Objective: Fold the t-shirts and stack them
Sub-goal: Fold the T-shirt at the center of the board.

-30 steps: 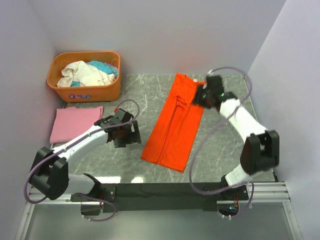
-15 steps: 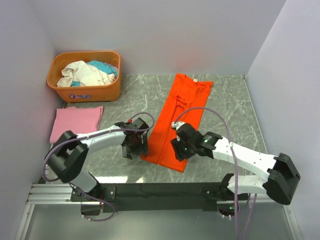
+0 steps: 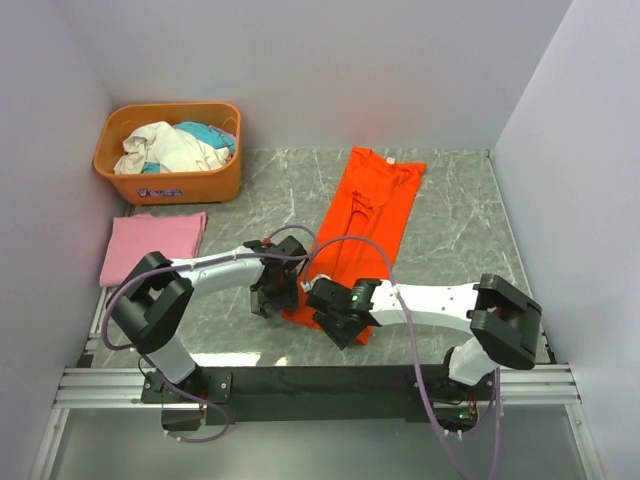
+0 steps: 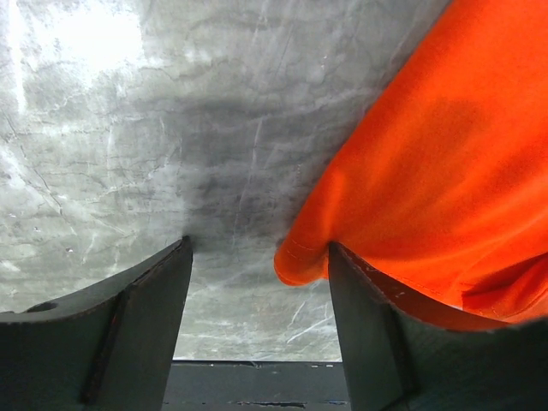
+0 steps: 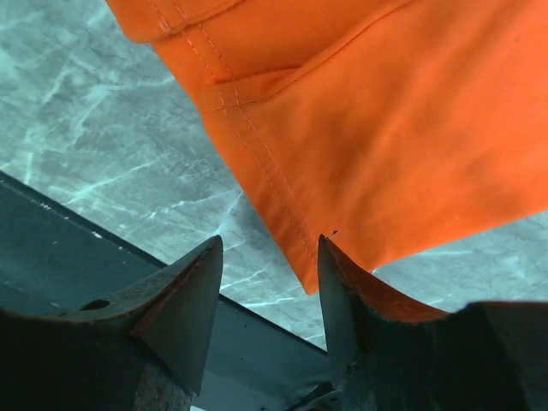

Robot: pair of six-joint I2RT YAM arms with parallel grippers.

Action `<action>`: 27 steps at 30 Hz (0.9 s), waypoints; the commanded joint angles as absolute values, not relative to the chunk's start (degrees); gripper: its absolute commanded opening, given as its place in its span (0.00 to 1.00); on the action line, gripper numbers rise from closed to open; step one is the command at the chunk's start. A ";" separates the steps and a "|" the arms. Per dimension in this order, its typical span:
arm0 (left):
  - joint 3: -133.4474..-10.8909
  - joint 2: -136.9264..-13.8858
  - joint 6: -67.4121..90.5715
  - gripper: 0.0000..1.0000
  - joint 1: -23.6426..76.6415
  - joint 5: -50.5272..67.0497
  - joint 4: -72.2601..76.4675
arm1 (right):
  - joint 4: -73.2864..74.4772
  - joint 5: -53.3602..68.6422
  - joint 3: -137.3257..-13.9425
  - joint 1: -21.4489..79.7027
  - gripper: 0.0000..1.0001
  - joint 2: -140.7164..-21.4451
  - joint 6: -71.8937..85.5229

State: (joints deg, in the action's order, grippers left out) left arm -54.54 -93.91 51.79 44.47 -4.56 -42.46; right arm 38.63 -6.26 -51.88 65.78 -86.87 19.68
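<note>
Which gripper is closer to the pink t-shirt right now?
Left. The left gripper sits at the near-left hem corner of the orange t-shirt, on the side facing the pink t-shirt. The right gripper is at the hem's other near corner, farther right.

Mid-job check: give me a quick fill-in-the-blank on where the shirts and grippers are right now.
1. The left gripper and right gripper are both at the ___ end (near or far from the arm bases) of the orange t-shirt.
2. The folded t-shirt in front of the laundry basket is ___ in colour.
3. In both wrist views the jaws stand ___, with a corner of the shirt close by.

Missing words: near; pink; open.
</note>
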 commanded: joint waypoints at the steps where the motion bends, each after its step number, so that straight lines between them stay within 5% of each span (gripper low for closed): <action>1: -55.72 -95.19 53.09 0.69 45.53 -5.01 -39.99 | 41.04 -9.40 -54.58 67.06 0.56 -88.76 19.33; 9: -55.99 -97.29 53.26 0.62 46.14 -3.08 -38.23 | 42.98 -9.23 -55.46 67.15 0.56 -91.14 18.98; 16: -56.07 -99.49 53.61 0.43 46.05 -2.81 -38.14 | 43.50 -8.62 -56.51 66.97 0.50 -95.18 18.28; 19: -55.81 -100.37 53.88 0.35 46.06 -2.55 -37.97 | 43.94 -8.26 -57.21 67.15 0.44 -97.46 18.02; 23: -55.63 -100.72 53.88 0.20 46.14 -2.29 -37.71 | 43.86 -7.73 -57.74 67.06 0.16 -98.35 17.49; 25: -56.07 -100.72 53.70 0.02 46.14 -2.81 -38.40 | 44.12 -8.44 -58.10 67.15 0.04 -98.35 17.14; 27: -56.77 -100.46 53.53 0.01 46.14 -3.25 -39.89 | 44.29 -8.44 -58.36 67.15 0.00 -97.39 16.79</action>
